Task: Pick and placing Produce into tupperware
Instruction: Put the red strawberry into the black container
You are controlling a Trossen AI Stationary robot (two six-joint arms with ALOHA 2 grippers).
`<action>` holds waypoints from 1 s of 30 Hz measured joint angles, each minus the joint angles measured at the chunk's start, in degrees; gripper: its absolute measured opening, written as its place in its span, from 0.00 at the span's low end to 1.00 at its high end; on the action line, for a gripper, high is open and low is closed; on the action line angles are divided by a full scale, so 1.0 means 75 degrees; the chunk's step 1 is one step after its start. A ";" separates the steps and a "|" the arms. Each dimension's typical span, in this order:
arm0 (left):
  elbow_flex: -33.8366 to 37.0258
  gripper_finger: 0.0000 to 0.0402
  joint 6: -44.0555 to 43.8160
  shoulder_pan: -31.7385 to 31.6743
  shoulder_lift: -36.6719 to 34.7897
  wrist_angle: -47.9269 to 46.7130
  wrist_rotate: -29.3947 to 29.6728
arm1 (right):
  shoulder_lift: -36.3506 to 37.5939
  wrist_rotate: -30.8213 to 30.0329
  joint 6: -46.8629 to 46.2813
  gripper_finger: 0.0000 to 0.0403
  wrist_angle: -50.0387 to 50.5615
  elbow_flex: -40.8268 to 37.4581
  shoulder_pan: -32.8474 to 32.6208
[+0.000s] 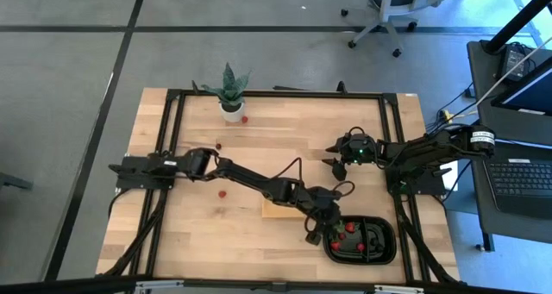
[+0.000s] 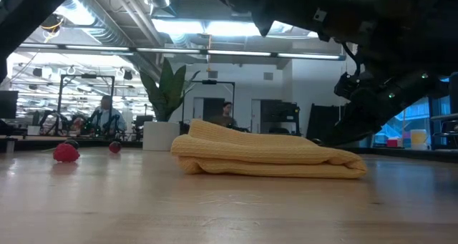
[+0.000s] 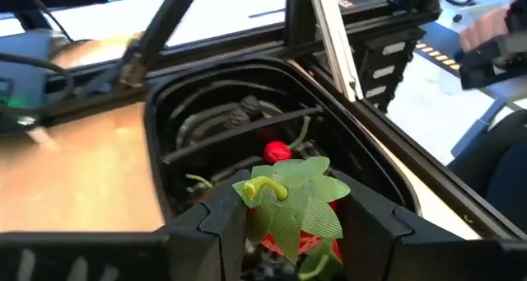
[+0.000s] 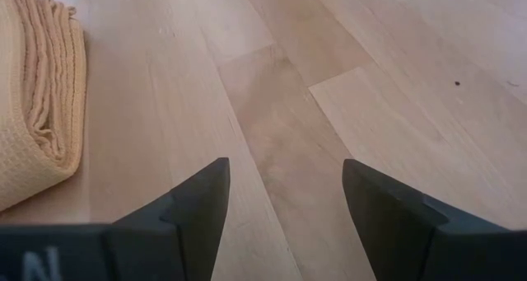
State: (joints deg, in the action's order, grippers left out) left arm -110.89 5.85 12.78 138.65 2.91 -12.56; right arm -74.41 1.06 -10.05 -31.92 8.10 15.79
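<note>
Left wrist view | left claw (image 3: 288, 231) grips strawberry (image 3: 292, 207) | apparently over tray (image 3: 387, 170)

readable letter "N" on the right gripper in the right wrist view

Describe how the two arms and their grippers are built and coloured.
Both arms are black, jointed links with thin black cables looping alongside. The left gripper has two chunky, angular matte-black fingers; the right gripper matches, and a green light glows on its wrist housing in the high view.
</note>
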 joint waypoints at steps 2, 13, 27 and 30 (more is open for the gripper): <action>0.0000 0.35 -0.0003 0.0064 0.0076 0.0056 -0.0003 | 0.0000 -0.0001 0.0001 0.59 0.0002 0.0000 0.0000; -0.0006 0.36 -0.0172 0.0099 0.0288 0.0294 0.0025 | 0.0003 -0.0001 -0.0023 0.59 0.0006 0.0000 0.0000; 0.0000 0.36 -0.0113 0.0099 0.0384 0.0178 0.0178 | 0.0003 -0.0001 -0.0017 0.59 0.0009 0.0000 -0.0001; 0.0013 0.36 -0.0114 0.0102 0.0387 -0.0022 0.0178 | 0.0003 0.0002 -0.0014 0.59 0.0009 0.0000 -0.0001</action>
State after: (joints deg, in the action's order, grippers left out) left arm -110.79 4.99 13.54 141.56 2.75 -11.22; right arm -74.39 1.08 -10.15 -31.86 8.10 15.79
